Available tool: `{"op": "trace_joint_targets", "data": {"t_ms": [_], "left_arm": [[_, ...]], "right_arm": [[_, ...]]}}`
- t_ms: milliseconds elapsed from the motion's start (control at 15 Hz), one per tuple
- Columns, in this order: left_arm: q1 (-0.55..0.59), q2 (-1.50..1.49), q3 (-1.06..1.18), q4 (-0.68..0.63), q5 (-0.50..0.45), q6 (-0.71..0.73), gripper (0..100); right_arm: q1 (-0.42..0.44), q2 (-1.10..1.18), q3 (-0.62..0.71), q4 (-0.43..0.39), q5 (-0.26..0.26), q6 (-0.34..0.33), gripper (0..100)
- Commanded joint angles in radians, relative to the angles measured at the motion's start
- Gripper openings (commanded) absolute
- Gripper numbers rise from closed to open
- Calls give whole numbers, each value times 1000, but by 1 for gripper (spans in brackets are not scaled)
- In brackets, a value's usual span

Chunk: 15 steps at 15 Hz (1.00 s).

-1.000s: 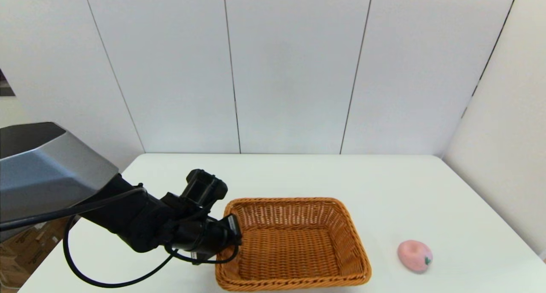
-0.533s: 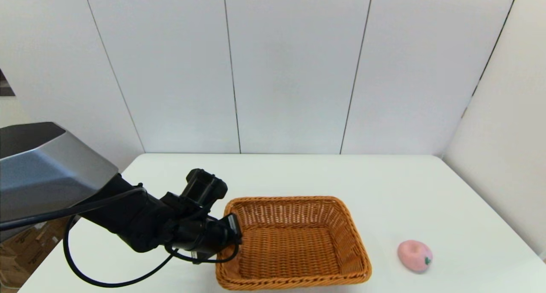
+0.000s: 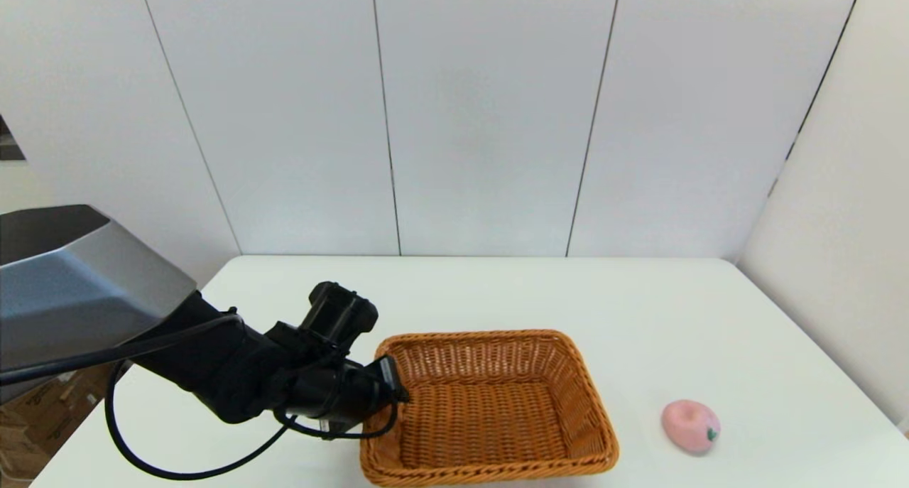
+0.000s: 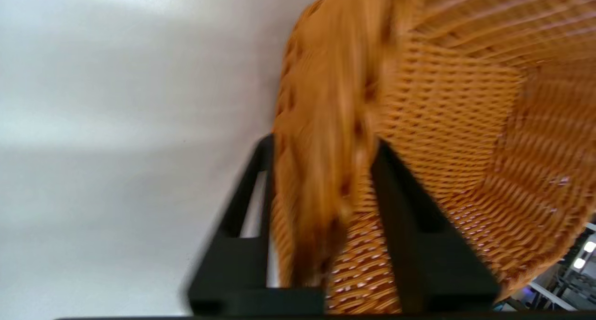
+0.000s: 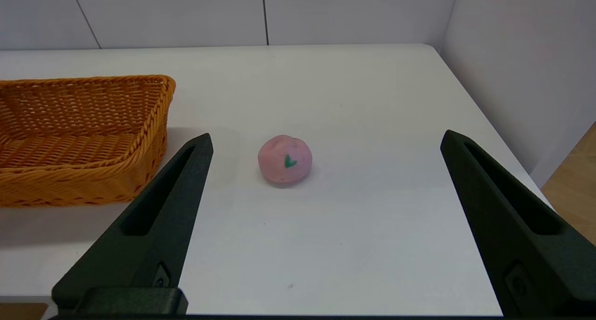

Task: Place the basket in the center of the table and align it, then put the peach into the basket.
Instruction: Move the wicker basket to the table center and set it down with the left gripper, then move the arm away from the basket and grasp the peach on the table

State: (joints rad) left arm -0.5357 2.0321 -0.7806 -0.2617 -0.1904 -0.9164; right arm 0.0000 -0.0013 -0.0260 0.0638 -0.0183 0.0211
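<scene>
1. The left gripper (image 4: pixel 326 161) is clamped on the left rim of the basket (image 3: pixel 490 410), one finger outside the wicker wall and one inside it, as the left wrist view shows.
2. Against the picture half a second back, the basket's far rim sits slightly lower in the head view and the gripper has nudged a little rightward. I judge this a small squaring-up shift rather than a real carry.
3. Compared with a second ago, the basket is almost where it was. It lies near the front edge of the table (image 3: pixel 461 289), about midway from left to right, with its long sides roughly parallel to that edge.
4. This suggests the aligning step is nearly finished, though the basket looks closer to the front edge than to the centre.
5. The peach (image 3: pixel 690 427) has not moved. It rests on the table near the front right corner, well apart from the basket.
6. The right gripper (image 5: pixel 326 143) hangs wide open and empty just short of the peach, which lies between its fingers' line of reach.
</scene>
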Motion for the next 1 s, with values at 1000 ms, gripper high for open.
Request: {"op": "trace_joint_targets", "data": {"t_ms": [1000], "left_arm": [[69, -1110, 14, 280, 123, 484, 100]], "right_arm": [[0, 0, 0, 1, 0, -1, 100]]}}
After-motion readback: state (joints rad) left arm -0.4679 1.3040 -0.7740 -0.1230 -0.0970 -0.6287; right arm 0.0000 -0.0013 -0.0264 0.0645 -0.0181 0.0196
